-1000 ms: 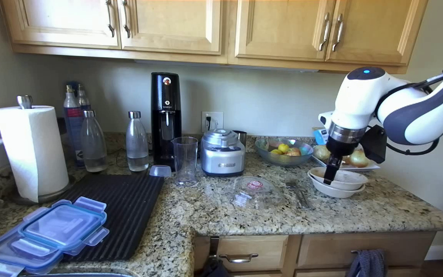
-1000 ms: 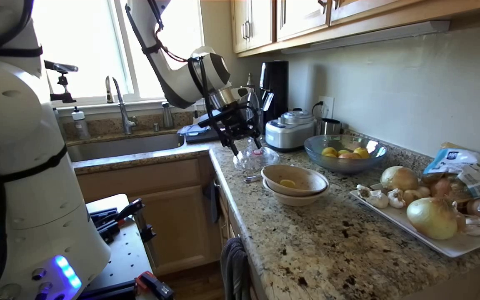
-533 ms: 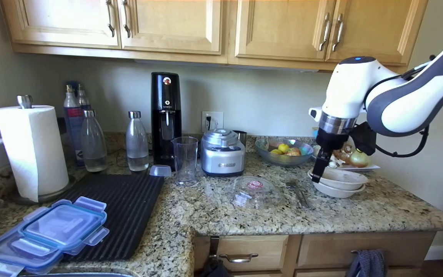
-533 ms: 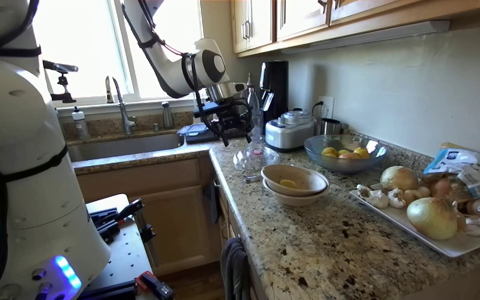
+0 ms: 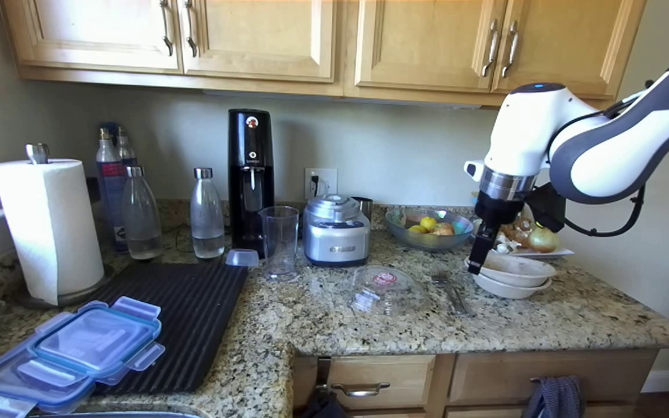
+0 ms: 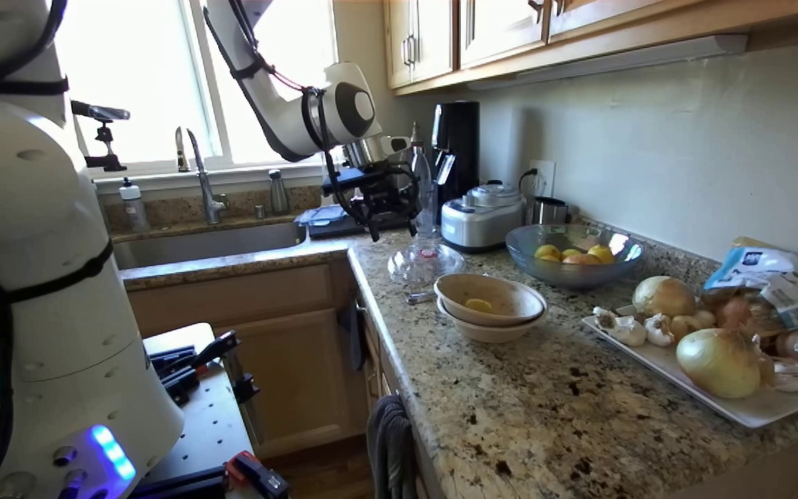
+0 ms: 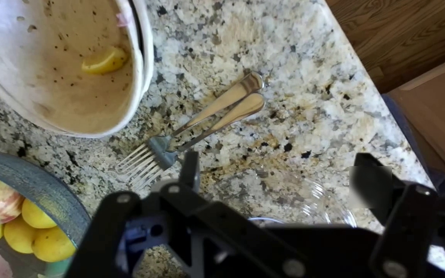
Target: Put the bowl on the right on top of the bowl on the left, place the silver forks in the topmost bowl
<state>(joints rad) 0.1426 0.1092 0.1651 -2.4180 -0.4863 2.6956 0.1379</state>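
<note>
Wrist view, left to right. Upper bowl [image 7: 62,102], lemon wedge [image 7: 106,60] in it, sits nested in the lower bowl [image 7: 148,50]; stacking looks done. Next, near the stack, two silver forks [image 7: 207,112] on the granite surface [image 7: 303,112]: heads together, touching or overlapping, can't tell which; tines toward lower left, handles toward upper right. Then the pincer [image 7: 280,177]: jaws spread wide, nothing held, a clear plastic container [image 7: 284,199] showing through the gap. Forks lie ahead of it, left of its middle. Their long axis slants to the closing line, so I judge a wrist turn and sideways shift are needed to grip across the handles. In an exterior view the arm [image 5: 607,154] enters at right, wrist bent down, pincer slightly tilted, hanging above the surface.
</note>
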